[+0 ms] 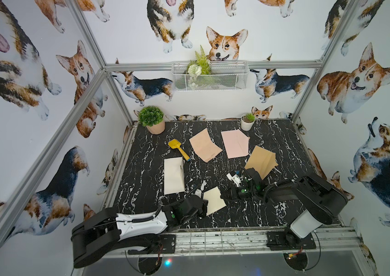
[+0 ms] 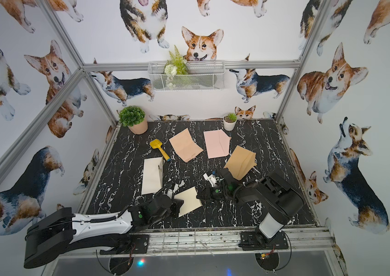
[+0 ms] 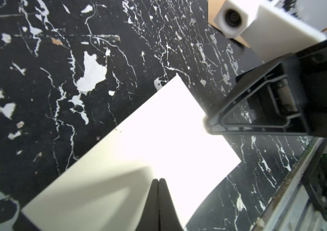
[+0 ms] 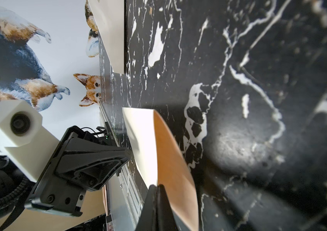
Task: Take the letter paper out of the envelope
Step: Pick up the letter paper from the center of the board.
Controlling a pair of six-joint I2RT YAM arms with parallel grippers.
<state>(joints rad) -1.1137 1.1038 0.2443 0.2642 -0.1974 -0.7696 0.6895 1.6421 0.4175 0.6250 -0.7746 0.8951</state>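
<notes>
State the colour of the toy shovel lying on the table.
The toy shovel is yellow, with a blue tip on its handle; it shows best in a top view.

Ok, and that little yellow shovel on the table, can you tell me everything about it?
The yellow shovel is a small plastic-looking toy: squarish scoop, straight handle, blue tip. It lies flat on the black marble table, scoop toward the back wall, between the white envelope and the peach paper. Only the table seems to touch it.
</notes>
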